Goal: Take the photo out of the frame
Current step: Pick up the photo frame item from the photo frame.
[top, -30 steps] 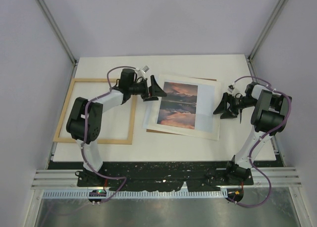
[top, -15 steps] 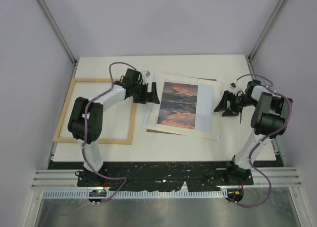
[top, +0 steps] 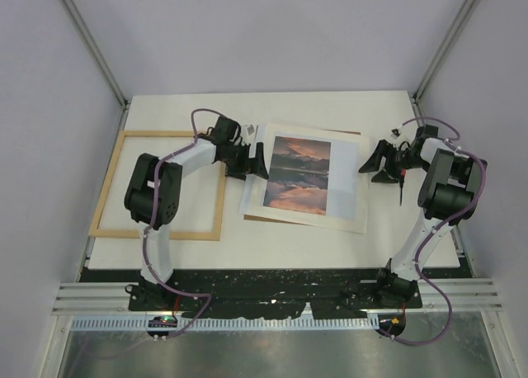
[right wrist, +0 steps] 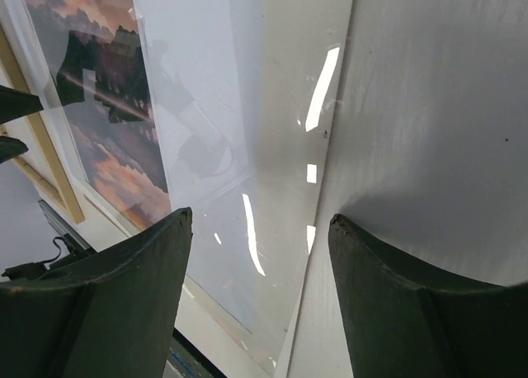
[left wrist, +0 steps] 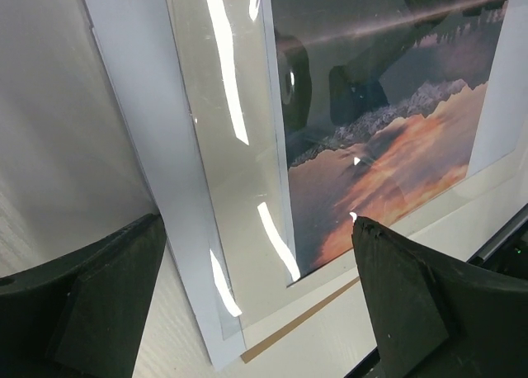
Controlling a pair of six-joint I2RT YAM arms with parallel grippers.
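The photo (top: 301,176), a sunset over mirrored mountains with a wide pale border, lies flat mid-table, outside the frame (top: 157,232). The frame is an empty light-wood rectangle lying to the left. A clear glossy sheet (left wrist: 223,188) covers the photo (left wrist: 396,122), and a brown backing board (top: 351,133) peeks out beneath. My left gripper (top: 257,159) is open at the photo's left edge, its jaws straddling the border (left wrist: 256,219) with nothing gripped. My right gripper (top: 373,167) is open just off the photo's right edge (right wrist: 260,217), low over the sheet's edge and bare table.
The white table (top: 330,110) is enclosed by grey walls with metal posts at the back corners. A slim dark tool (top: 400,192) lies by the right arm. A strip of the brown backing board (left wrist: 305,320) shows at the photo's near left corner.
My left gripper has turned and come down a little along the photo's left edge, its elbow swinging right. My right gripper has shifted slightly toward the far side. The photo stays put.
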